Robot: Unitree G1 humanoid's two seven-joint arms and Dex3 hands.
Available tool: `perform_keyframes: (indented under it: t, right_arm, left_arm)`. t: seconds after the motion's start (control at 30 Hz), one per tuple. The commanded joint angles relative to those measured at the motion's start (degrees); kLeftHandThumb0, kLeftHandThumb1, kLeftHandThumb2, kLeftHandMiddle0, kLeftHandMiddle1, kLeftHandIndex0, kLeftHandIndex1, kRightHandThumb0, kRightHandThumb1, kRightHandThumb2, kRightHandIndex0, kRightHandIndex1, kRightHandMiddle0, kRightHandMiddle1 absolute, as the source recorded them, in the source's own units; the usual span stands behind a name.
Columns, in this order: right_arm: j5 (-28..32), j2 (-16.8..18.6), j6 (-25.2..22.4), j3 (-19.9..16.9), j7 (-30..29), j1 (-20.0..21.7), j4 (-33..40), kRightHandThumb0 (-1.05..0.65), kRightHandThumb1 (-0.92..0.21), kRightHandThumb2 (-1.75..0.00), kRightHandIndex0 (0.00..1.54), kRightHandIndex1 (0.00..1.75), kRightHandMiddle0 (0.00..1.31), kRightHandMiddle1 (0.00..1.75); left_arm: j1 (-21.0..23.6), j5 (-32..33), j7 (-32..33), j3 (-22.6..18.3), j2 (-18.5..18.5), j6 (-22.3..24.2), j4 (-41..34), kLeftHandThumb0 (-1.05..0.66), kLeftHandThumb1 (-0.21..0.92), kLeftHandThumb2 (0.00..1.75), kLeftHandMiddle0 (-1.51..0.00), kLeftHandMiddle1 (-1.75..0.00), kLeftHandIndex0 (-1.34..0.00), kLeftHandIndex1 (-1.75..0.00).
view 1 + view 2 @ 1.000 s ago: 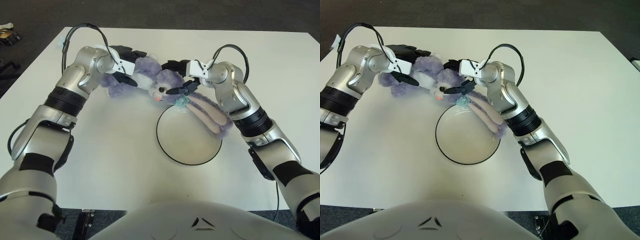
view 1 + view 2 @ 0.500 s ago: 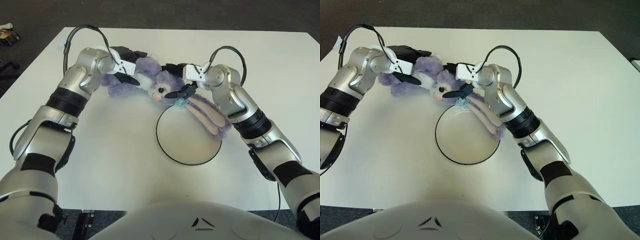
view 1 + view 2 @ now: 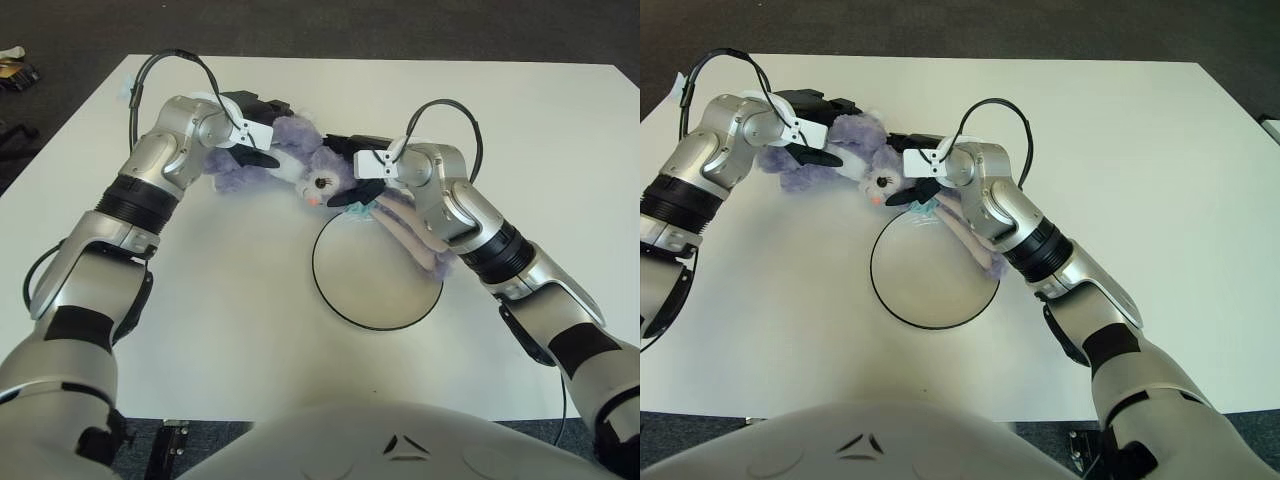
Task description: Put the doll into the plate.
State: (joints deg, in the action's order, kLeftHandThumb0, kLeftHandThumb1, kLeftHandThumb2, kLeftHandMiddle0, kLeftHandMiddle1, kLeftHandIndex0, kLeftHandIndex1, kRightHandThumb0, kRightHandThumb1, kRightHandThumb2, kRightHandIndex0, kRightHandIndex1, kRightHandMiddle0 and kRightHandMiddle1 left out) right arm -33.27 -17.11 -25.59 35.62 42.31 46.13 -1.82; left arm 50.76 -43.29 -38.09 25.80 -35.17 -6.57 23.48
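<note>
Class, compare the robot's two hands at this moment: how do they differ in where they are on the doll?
The left hand is closing on the purple doll at its body end, far from the plate. The right hand closes on the doll's head, just beyond the plate's far rim, with the long ears trailing beneath its forearm. Both reach for the same doll.

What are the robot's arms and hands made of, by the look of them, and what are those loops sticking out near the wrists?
Both arms are shiny silver shells with black ribbed joint bands and black panels. The left hand and right hand have dark fingers on white wrist blocks. The loops are black cables arching from each wrist back to the forearm.
</note>
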Motion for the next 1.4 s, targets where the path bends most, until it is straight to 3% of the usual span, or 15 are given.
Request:
perform_keyframes:
  t: [0.0,0.2,0.33,0.43,0.53,0.63,0.7,0.8,0.9,0.97,1.0,1.07,1.1,1.2,1.37]
  right_arm:
    - [-0.47,-0.42,2.05,1.64,0.59,-1.63,-3.31,-0.91,-0.81,-0.50,0.00,0.76,0.00,0.61]
    - [-2.54,-0.83,3.49,2.15,-0.49,-2.48,-3.90,-0.88,-0.80,-0.56,0.00,0.88,0.00,0.72]
    - [-3.55,-0.85,4.47,1.88,-2.00,-3.36,-4.00,-0.85,-0.78,-0.62,0.00,1.28,0.00,0.86]
    - [-4.13,-0.53,5.02,1.43,-3.86,-4.13,-4.23,-0.85,-0.77,-0.66,0.00,1.45,0.00,0.95]
    - [-4.18,-0.10,6.29,0.90,-5.86,-4.57,-5.69,-0.89,-0.76,-0.68,0.05,1.65,0.00,1.16]
    - [-3.68,0.42,8.23,0.23,-7.88,-4.61,-8.05,-0.93,-0.76,-0.67,0.29,1.71,0.00,1.38]
    - [-3.53,0.56,8.91,-0.23,-8.57,-4.81,-8.37,-0.93,-0.72,-0.69,0.54,1.73,0.00,1.60]
    - [-3.65,0.71,9.38,-0.73,-9.40,-5.12,-8.68,-0.91,-0.66,-0.74,0.62,1.74,0.00,1.70]
    - [-4.38,1.14,8.42,-1.40,-10.92,-5.78,-8.07,-0.70,-0.47,-0.96,0.44,1.74,0.10,1.73]
    - [-4.87,1.42,7.67,-1.62,-11.57,-6.06,-7.64,-0.56,-0.48,-1.02,0.38,1.75,0.27,1.74]
    - [-5.09,1.55,7.35,-1.70,-11.80,-6.17,-7.44,-0.56,-0.48,-1.02,0.38,1.75,0.27,1.74]
    - [-5.51,1.81,6.67,-1.82,-12.15,-6.39,-6.96,-0.23,-0.41,-1.16,0.45,1.75,0.37,1.73]
    - [-5.75,2.03,6.23,-1.94,-12.54,-6.54,-6.73,-0.15,-0.39,-1.20,0.47,1.75,0.39,1.73]
    - [-6.11,2.76,4.89,-2.41,-13.66,-6.97,-6.14,-0.05,-0.33,-1.26,0.58,1.63,0.45,1.74]
    - [-5.59,3.82,2.38,-3.57,-14.37,-7.46,-4.89,-0.01,-0.20,-1.37,0.74,1.50,0.54,1.75]
  left_arm:
    - [-0.88,0.13,-0.53,0.51,0.14,-0.11,-0.26,-0.85,0.62,0.96,0.00,-0.87,0.00,-0.68]
    - [-0.55,-0.14,-1.31,0.98,-0.06,-0.72,-0.21,-0.82,0.52,1.06,0.00,-1.00,0.00,-0.81]
    - [-0.35,-0.65,-1.88,1.48,-0.28,-0.92,-0.50,-0.76,0.40,1.21,0.00,-1.08,0.00,-0.97]
    - [-0.52,-0.52,-2.73,1.45,-0.50,-0.61,-1.40,-0.73,0.35,1.28,0.00,-1.11,0.00,-1.05]
    - [-0.75,-0.36,-3.38,1.23,-0.52,-0.09,-2.19,-0.69,0.26,1.37,0.00,-1.14,0.00,-1.17]
    - [-0.95,-0.19,-3.96,0.97,-0.48,0.65,-2.97,-0.67,0.19,1.47,0.00,-1.13,0.00,-1.30]
    - [-1.09,-0.05,-4.50,0.80,-0.60,1.16,-3.78,-0.63,0.14,1.53,0.00,-1.12,0.00,-1.36]
    - [-1.30,0.16,-5.10,0.65,-0.72,1.75,-4.71,-0.59,0.09,1.57,0.00,-1.16,0.00,-1.42]
    - [-1.40,0.48,-5.52,0.58,-0.71,2.03,-5.07,-0.48,-0.01,1.68,0.00,-1.39,0.00,-1.63]
    - [-1.39,0.45,-5.19,0.79,-0.53,1.82,-4.47,-0.39,-0.05,1.71,0.00,-1.52,0.00,-1.69]
    - [-1.38,0.40,-4.91,0.89,-0.43,1.65,-4.04,-0.39,-0.05,1.71,0.00,-1.52,0.00,-1.69]
    - [-1.42,0.23,-4.14,1.08,-0.24,1.24,-3.14,-0.27,-0.08,1.73,-0.04,-1.65,0.00,-1.72]
    - [-1.48,0.18,-3.86,1.06,-0.23,1.17,-3.03,-0.24,-0.08,1.73,-0.07,-1.69,0.00,-1.73]
    - [-1.65,0.03,-3.09,0.88,-0.17,1.36,-3.06,0.23,0.19,1.45,-0.42,-1.73,0.00,-1.74]
    - [-1.84,-0.41,-1.80,0.81,0.06,2.06,-2.99,0.42,0.30,1.33,-0.56,-1.74,-0.01,-1.75]
